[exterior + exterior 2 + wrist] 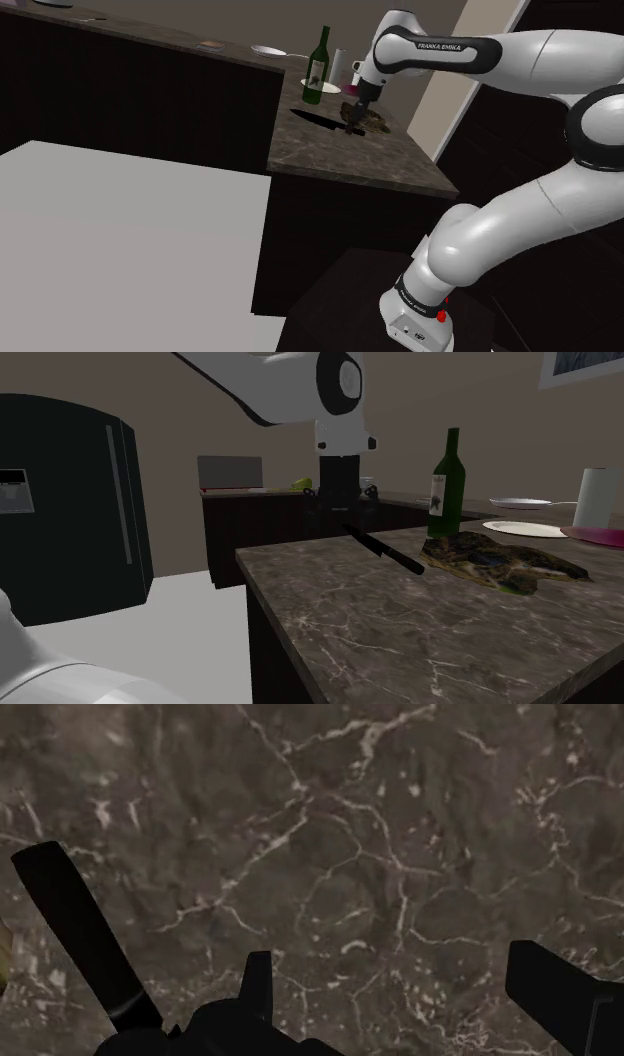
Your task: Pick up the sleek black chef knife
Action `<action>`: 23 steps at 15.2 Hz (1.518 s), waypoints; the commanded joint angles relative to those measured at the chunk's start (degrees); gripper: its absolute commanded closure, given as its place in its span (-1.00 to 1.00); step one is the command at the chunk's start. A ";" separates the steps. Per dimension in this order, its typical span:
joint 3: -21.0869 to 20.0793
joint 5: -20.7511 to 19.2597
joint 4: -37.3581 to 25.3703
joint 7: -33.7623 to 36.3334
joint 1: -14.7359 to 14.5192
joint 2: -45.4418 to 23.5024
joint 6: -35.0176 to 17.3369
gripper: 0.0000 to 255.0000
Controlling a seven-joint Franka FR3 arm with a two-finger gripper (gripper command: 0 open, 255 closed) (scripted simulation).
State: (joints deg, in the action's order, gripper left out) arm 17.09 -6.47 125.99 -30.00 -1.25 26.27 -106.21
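Note:
The black chef knife (388, 552) slants across the dark marble counter (400, 637) from under my gripper (340, 515) towards a mottled brown mat (500, 560). In the wrist view the knife (85, 934) is a long black bar beside one finger, outside the gap. My gripper (388, 966) is open, with bare marble (380, 824) between its fingers (550, 984). In the shoulder view the gripper (352, 116) hangs low over the counter (350, 160), just in front of a green bottle (317, 66). I cannot tell whether the knife rests flat on the counter.
The green wine bottle (447, 487) stands right behind the mat. White plates (525, 529), a white paper roll (595, 497) and a pink dish (600, 536) sit further along. A dark fridge (70, 502) stands across the pale floor (120, 240). The counter's edge (360, 180) drops to dark cabinets.

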 commanded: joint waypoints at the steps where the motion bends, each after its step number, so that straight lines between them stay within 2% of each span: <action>1: 2.61 0.66 -2.78 -4.88 -0.50 -3.87 -1.88 -1.00; 7: 9.05 6.41 -13.35 -19.08 -1.99 -16.56 -5.10 -1.00; 10: 10.89 9.87 -18.33 -24.73 -1.95 -21.99 -5.36 -1.00; 17: 10.97 10.40 -13.15 -25.45 -1.84 -22.64 -11.08 -1.00; 19: 10.97 10.40 -13.15 -25.45 -1.83 -22.64 -11.08 -1.00; 20: 10.98 10.43 -13.20 -25.48 -1.83 -22.69 -11.08 1.00; 23: 10.97 10.43 -13.17 -25.47 -1.83 -22.68 -11.10 1.00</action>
State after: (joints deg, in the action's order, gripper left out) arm 28.05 3.96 112.79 -55.47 -3.09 3.60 -117.30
